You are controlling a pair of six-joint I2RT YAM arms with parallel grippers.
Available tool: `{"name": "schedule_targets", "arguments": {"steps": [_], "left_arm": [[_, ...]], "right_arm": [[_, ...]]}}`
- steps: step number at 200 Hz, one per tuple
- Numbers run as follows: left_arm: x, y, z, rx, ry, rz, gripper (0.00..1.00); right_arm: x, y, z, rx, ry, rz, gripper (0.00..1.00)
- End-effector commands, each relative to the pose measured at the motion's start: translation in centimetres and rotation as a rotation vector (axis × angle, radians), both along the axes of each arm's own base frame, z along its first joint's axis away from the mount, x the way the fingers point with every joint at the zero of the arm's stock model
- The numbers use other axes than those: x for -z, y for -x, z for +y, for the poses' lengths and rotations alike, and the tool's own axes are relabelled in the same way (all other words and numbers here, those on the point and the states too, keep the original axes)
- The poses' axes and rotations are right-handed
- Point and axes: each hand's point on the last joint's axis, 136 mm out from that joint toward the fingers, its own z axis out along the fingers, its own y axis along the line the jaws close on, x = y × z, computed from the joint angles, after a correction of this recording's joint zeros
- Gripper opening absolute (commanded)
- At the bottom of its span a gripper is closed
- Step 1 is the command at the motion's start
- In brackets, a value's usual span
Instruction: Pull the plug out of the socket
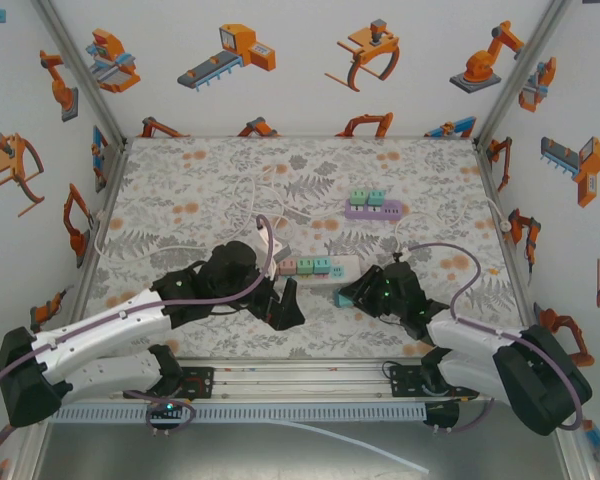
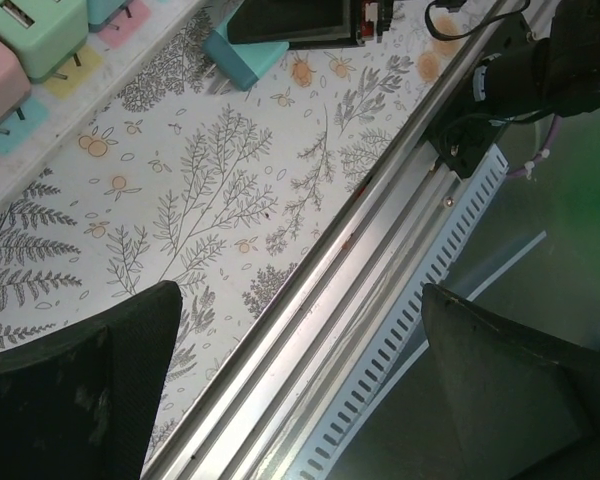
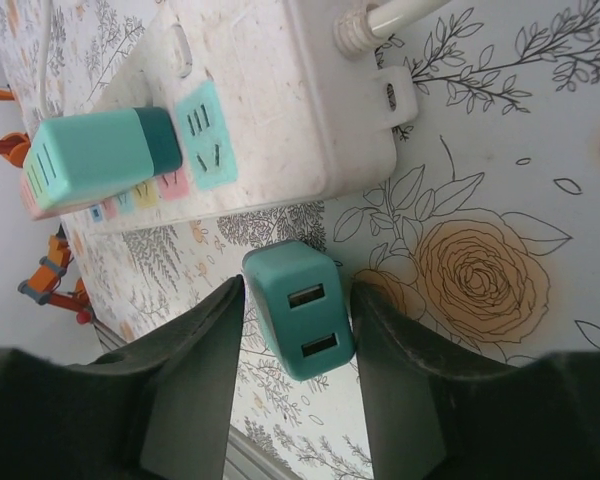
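By the counter's (image 1: pixel 180 200) front edge, right tool (image 3: pixel 300 292) is flanking a boxy teal plug (image 3: pixel 295 322), grip unclear; left tool (image 2: pixel 300 300) is gaping.

The teal USB plug (image 3: pixel 298 310) lies on the floral table (image 3: pixel 500 280) just below the white power strip (image 3: pixel 270 90), clear of its empty teal socket (image 3: pixel 208 135). The right gripper (image 3: pixel 300 290) flanks the plug, its jaws close on either side, contact unclear. A second teal plug (image 3: pixel 95 155) sits seated farther along the strip.
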Motion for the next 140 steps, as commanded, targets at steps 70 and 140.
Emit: {"name": "schedule_targets", "arguments": {"steps": [70, 140], "left_arm": [[-1.2, -1.2, 0.9, -0.084, 0.021, -0.069, 0.97], [-1.3, -5.0, 7.2, -0.474, -0.029, -0.156, 0.97]], "right_arm": [[-1.5, 1.5, -4.0, 0.08, 0.132, -0.068, 0.56], [-16.0, -0.5, -4.5, -0.051, 0.318, -0.704, 0.59]]}}
